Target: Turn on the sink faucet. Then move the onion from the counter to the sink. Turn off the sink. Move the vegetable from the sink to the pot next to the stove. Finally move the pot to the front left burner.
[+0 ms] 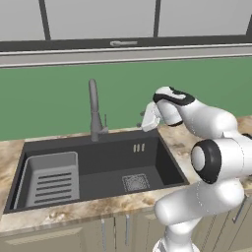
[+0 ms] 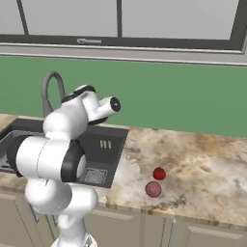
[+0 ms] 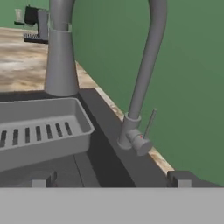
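The sink faucet [image 1: 93,110] stands at the back rim of the dark sink [image 1: 162,162], its gooseneck [image 2: 48,89] curving over the basin. In the hand view the faucet base [image 3: 131,133] and its thin side lever [image 3: 151,122] are straight ahead and slightly right, a short way off. My gripper [image 3: 111,181] is open with nothing between its tips. It hovers above the sink's back right corner [image 1: 143,119], pointing left at the faucet. No water runs from the spout. The onion [image 2: 153,189] lies on the counter [image 2: 207,164] right of the sink, near the front edge.
A brighter red ball [image 2: 159,173] sits just behind the onion. A light grey slotted tray insert [image 1: 51,179] fills the sink's left part, and the drain grate [image 1: 135,183] is at centre right. A green wall backs the counter. A dark object [image 3: 37,24] stands far off.
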Robot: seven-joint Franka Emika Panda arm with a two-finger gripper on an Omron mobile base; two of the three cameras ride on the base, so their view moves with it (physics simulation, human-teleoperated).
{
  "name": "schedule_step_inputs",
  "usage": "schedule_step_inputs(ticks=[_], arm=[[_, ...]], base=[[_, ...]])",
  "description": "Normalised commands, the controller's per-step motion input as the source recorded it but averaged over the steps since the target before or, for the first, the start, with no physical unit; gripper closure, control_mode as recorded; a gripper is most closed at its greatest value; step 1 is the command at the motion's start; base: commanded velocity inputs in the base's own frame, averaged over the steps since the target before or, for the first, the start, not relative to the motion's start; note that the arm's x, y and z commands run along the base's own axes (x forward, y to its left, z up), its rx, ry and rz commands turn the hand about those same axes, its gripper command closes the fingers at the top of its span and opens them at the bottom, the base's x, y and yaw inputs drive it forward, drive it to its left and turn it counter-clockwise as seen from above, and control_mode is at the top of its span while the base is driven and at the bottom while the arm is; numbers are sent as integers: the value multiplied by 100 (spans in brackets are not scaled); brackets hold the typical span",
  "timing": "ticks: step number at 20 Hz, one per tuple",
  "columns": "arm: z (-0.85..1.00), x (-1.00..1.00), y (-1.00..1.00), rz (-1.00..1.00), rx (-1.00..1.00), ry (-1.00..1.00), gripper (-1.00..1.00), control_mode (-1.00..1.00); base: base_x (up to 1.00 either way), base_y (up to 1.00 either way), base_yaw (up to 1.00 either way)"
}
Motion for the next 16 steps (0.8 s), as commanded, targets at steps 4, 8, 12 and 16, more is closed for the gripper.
schedule_step_inputs(ticks=[4, 8, 12, 16], arm=[[-12, 41, 23, 0, 0, -6, -100, -100], [-13, 43, 34, 0, 0, -2, -100, -100], [-10, 42, 32, 0, 0, -1, -100, -100], [-2, 41, 14, 0, 0, 0, -100, -100]], base=[[0, 0, 0], [0, 0, 0], [0, 0, 0], [0, 0, 0]])
